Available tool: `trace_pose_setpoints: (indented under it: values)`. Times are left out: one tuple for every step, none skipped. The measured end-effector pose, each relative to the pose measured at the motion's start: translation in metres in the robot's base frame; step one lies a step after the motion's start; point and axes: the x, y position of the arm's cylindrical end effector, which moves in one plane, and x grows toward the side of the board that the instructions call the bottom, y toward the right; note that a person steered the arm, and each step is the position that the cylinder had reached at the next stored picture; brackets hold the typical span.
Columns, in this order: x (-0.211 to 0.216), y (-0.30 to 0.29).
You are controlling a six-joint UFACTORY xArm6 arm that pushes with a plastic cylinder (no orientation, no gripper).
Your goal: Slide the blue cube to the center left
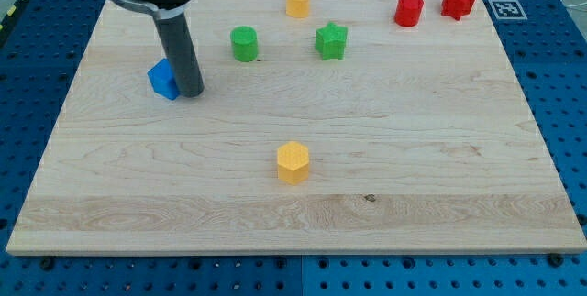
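The blue cube (162, 79) sits on the wooden board (413, 149) in the upper left part of the view. My tip (191, 93) is on the board right against the cube's right side. The dark rod rises from it toward the view's top and hides part of the cube's right edge.
A green cylinder (244, 44) and a green star (331, 40) lie right of the rod. A yellow block (297, 2) is at the top centre. A red cylinder (409, 9) and a red star (458, 1) are at the top right. A yellow hexagonal block (293, 161) lies lower centre.
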Motion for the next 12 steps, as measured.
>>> trace_pose_setpoints:
  values:
    - [-0.010, 0.013]
    - [-0.011, 0.011]
    - [-0.011, -0.006]
    - [-0.011, -0.021]
    - [-0.011, -0.022]
    - [-0.014, -0.012]
    - [-0.018, -0.001]
    - [-0.020, -0.001]
    - [-0.020, -0.001]
    - [-0.019, -0.006]
    - [-0.011, -0.013]
    - [-0.001, -0.022]
